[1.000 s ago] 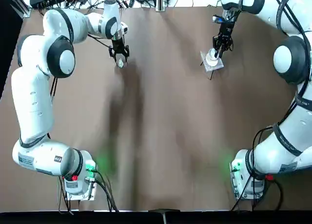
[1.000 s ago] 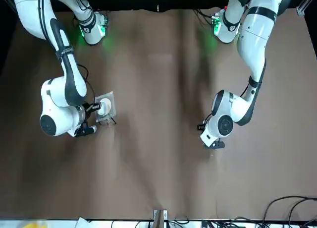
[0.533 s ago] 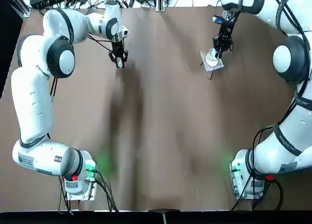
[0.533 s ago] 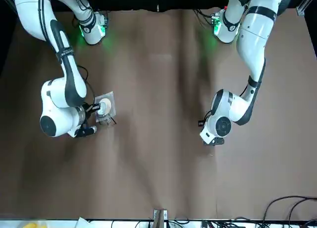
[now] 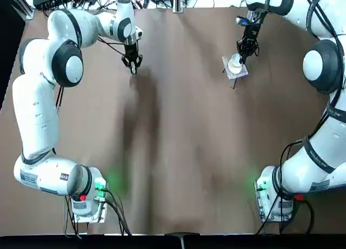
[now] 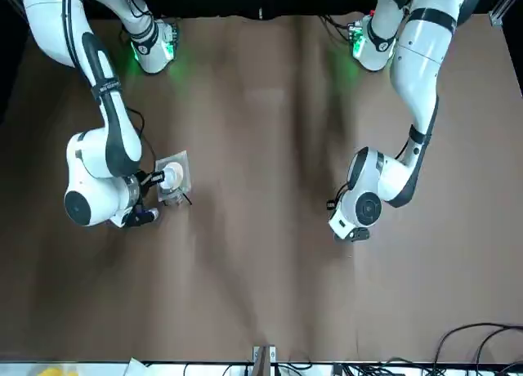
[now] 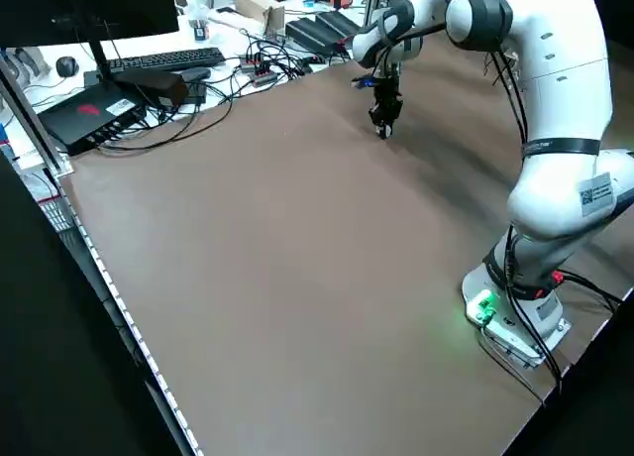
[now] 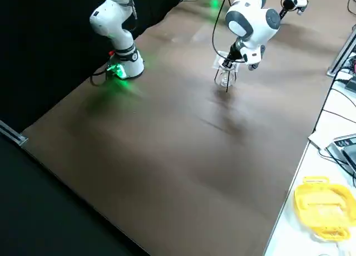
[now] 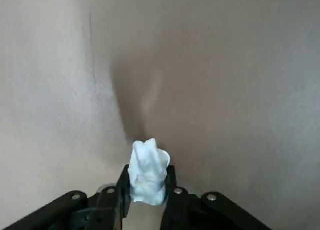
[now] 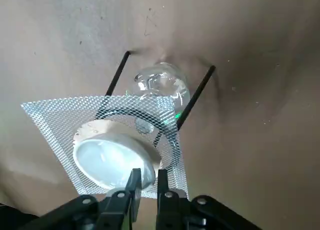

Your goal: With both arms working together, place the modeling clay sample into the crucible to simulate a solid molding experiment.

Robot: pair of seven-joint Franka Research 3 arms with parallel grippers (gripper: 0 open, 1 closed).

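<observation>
A brown tabletop (image 5: 184,151) lies beneath both arms. The white cup (image 10: 107,160) sits on a wire mesh (image 10: 52,115) over a black-legged stand (image 10: 118,74), with a glass lamp (image 10: 162,82) below. The left gripper (image 9: 149,174), well to the cup's left, has its fingers parted only by the clay lump (image 9: 147,165) pinched between them; the lump pokes past the tips. The right gripper (image 10: 149,174) is beside the cup, fingers slightly apart near its rim; whether they touch it I can't quite tell.

The step now, I judge, is carrying the lump across. Best to bring it level and high, centre it over the cup's mouth, lower gently, then part the fingers wide, since soft clay may stick. The right gripper should steady the cup without tipping the mesh.
</observation>
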